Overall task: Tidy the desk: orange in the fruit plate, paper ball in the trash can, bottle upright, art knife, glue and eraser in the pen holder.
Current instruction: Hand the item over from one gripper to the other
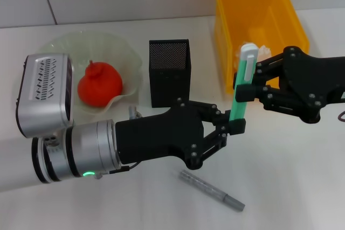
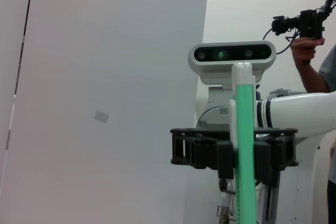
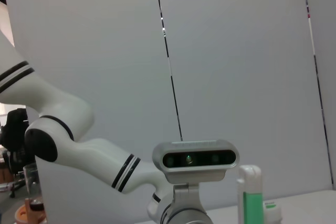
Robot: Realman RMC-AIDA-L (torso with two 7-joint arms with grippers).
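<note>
Here, glue [image 1: 241,86] between both grippers' jaws

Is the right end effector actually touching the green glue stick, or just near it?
Touching. In the head view the right end effector closes on the glue stick near its white cap, no gap showing; the left end effector grips its lower end.

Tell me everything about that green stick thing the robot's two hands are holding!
The green stick is a slim tube, probably the glue: see-through green plastic body with a white cap on top. It stands nearly upright, leaning slightly, above the white table, between the pen holder and the trash can. The left gripper pinches its lower end, and the right gripper clamps its upper part just under the cap. Nothing else touches it.
</note>
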